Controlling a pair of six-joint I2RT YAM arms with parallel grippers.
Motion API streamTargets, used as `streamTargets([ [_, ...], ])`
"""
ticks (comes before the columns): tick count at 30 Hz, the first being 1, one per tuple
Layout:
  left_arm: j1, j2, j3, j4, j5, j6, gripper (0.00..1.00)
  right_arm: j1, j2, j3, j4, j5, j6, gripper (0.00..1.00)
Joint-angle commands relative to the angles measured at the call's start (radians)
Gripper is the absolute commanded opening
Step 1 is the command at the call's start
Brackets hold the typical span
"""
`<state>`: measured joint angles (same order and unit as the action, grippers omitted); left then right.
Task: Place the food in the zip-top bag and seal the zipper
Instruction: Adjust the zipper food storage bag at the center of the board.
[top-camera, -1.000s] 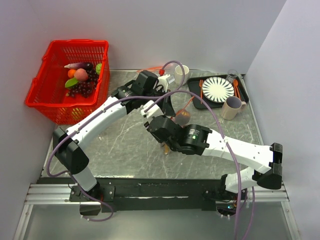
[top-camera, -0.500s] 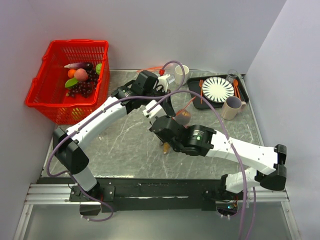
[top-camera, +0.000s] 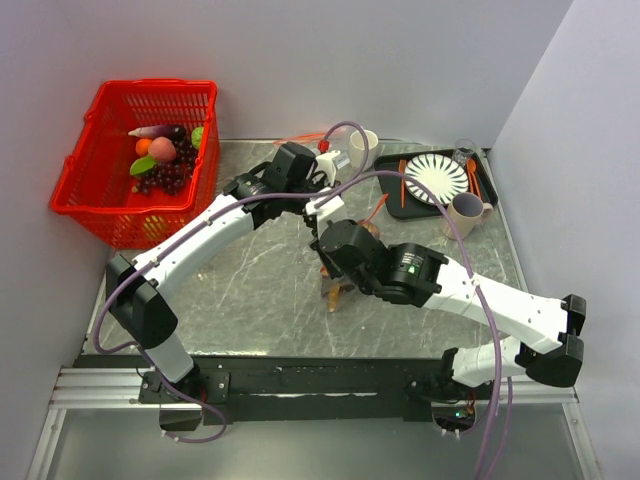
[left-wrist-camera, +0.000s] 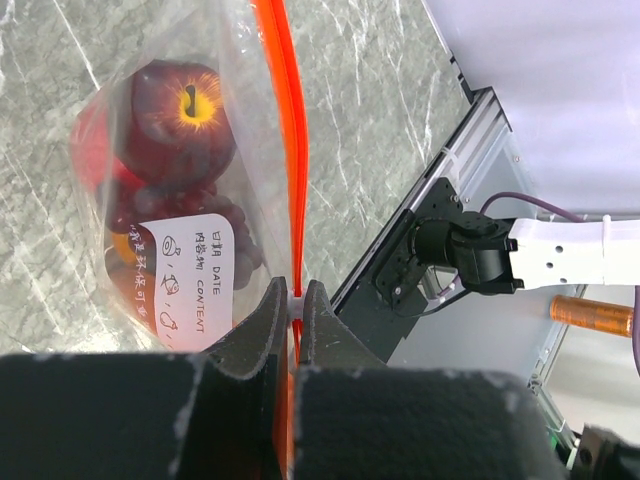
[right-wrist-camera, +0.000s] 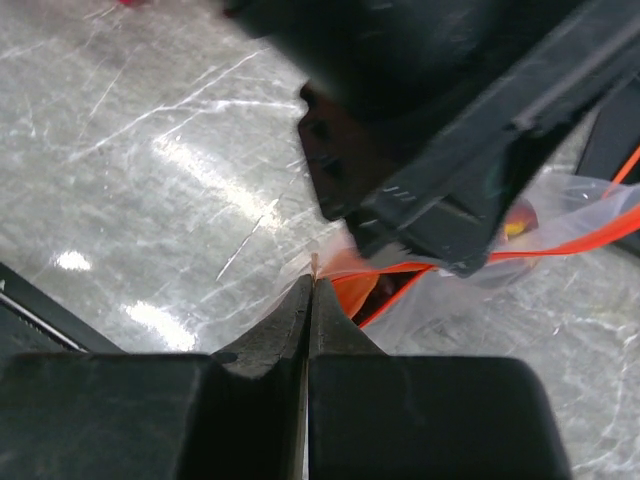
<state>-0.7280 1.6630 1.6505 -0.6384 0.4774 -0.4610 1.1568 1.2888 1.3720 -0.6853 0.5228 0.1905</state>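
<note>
Clamps tight on the zipper (left-wrist-camera: 291, 150) at lower centre with the left fingers (left-wrist-camera: 303, 297); clamps likewise on the zip-top bag (left-wrist-camera: 190, 230) edge with the right fingers (right-wrist-camera: 308, 295). Holds the food (left-wrist-camera: 180, 105) inside, upper left. Could lose the strip mid-slide, leaving a gap; could knock arm against arm, crossed closely mid-frame. Offers open table (top-camera: 250, 290) leftward; crowds toward the tray (top-camera: 392, 205), upper right.

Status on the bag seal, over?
Left gripper jaws shut on zipper; right gripper jaws shut on zip-top bag edge. Red apple, grapes inside bag. Nothing blocking the zipper in view.
</note>
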Motion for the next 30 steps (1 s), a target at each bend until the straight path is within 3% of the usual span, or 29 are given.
streamTargets([
  [1,-0.002,-0.055,-0.006,0.049,0.012,0.004,0.01,-0.043,-0.054,-0.011,-0.003,-0.017,0.078,0.00],
  [17,-0.002,-0.049,0.006,0.028,-0.051,-0.024,0.01,-0.089,-0.068,-0.070,-0.045,-0.076,0.170,0.00],
  [30,-0.005,-0.184,-0.127,0.264,-0.011,-0.224,0.01,-0.161,0.004,-0.079,0.065,-0.051,0.265,0.01],
])
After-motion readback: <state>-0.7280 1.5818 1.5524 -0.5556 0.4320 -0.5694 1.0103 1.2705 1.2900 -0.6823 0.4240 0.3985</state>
